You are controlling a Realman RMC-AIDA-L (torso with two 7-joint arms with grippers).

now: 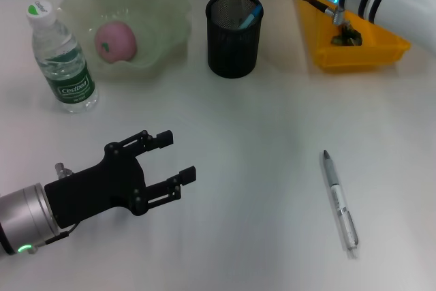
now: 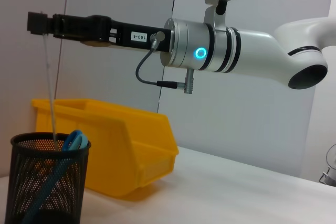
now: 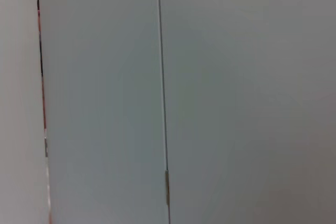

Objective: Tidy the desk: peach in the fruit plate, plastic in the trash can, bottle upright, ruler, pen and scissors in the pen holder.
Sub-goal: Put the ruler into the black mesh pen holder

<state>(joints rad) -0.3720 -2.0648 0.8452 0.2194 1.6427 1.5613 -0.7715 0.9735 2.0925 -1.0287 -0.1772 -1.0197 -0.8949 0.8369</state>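
The left gripper [image 1: 178, 157] hovers at 7 o'clock above the table [image 1: 259, 141], jaws apart and empty. At 10 stands a clear plastic bottle [image 1: 62, 59], label reading "Cestbon"; at 11 a peach [image 1: 114, 41] lies in the frilled, translucent plate [image 1: 167, 5]. At 12, the right gripper [image 2: 39, 23] pinches a thin clear ruler [image 2: 50, 87] upright, its lower end inside the black mesh holder [image 1: 234, 34] with blue-handled scissors [image 1: 251, 17]. A yellow bin [image 1: 381, 52] sits at 1. A slim pen [image 1: 340, 201] lies at 4.

Pink peach [image 1: 114, 41], black mesh pen holder [image 1: 234, 35], yellow bin [image 1: 354, 46], seemingly greenish plate [image 1: 163, 11].
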